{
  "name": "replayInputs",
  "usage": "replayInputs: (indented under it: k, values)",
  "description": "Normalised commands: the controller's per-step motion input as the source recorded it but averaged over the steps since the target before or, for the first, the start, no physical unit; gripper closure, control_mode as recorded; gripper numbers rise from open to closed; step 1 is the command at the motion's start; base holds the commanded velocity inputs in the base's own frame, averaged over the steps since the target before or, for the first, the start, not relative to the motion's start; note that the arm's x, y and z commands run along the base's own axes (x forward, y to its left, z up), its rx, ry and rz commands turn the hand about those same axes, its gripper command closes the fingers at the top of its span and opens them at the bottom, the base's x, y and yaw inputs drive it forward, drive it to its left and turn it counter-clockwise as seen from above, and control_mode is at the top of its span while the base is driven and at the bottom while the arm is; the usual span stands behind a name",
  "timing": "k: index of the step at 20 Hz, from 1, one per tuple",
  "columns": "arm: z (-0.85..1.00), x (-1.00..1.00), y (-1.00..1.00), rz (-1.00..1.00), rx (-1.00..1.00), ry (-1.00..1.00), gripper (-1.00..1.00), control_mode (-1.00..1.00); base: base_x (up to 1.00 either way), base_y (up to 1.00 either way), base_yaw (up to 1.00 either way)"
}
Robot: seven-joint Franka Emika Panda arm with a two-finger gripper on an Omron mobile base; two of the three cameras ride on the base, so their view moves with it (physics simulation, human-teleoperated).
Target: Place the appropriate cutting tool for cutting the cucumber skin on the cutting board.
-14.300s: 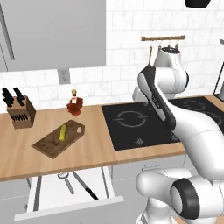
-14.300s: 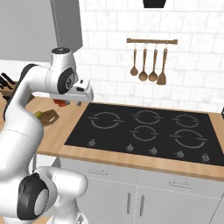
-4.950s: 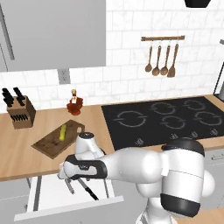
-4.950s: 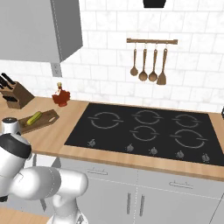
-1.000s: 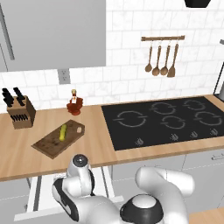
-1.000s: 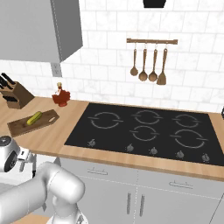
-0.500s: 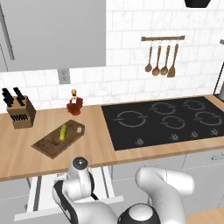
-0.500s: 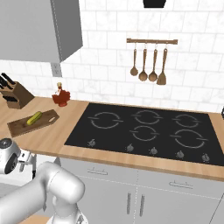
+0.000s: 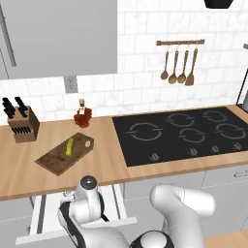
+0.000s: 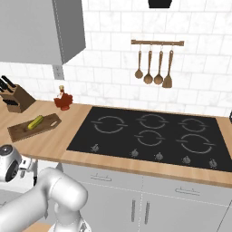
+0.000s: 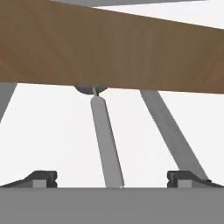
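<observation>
In the hand view my gripper (image 11: 113, 179) is open, one fingertip on either side of the cutting tool's slim grey handle (image 11: 105, 140). It is not touching the handle. The tool's rounded head is half hidden under the brown counter edge (image 11: 109, 57). The dark brown cutting board (image 9: 63, 154) lies on the counter with the yellow-green cucumber (image 9: 69, 146) on it. Both also appear in the right base view, the board (image 10: 22, 130) and the cucumber (image 10: 35, 122). My arm reaches down into the open white drawer (image 9: 41, 213) below the board.
A long grey knife blade (image 11: 168, 127) lies just right of the tool in the drawer. On the counter stand a wooden knife block (image 9: 23, 123) and a small red bottle (image 9: 83, 114). The black cooktop (image 9: 184, 133) lies to the right.
The hand has sunk very slightly toward the drawer. The fingers stay open and nothing on the counter has moved.
</observation>
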Motion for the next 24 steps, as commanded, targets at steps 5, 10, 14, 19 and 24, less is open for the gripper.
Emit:
replayInputs:
  k: [5,10,14,19,24]
  values:
    - [-0.19,0.00,0.00,0.00,0.00,0.03,-1.00,-1.00,0.00,0.00,0.00]
    - [-0.01,0.01,0.00,0.00,0.00,0.00,-1.00,-1.00,0.00,0.00,0.00]
    - [-0.09,0.10,0.00,0.00,0.00,0.00,-1.00,-1.00,0.00,0.00,0.00]
    - [-0.24,0.10,0.00,0.00,0.00,0.02,-1.00,-1.00,0.00,0.00,0.00]
    - [0.00,0.00,0.00,0.00,0.00,0.02,-1.00,-1.00,0.00,0.00,0.00]
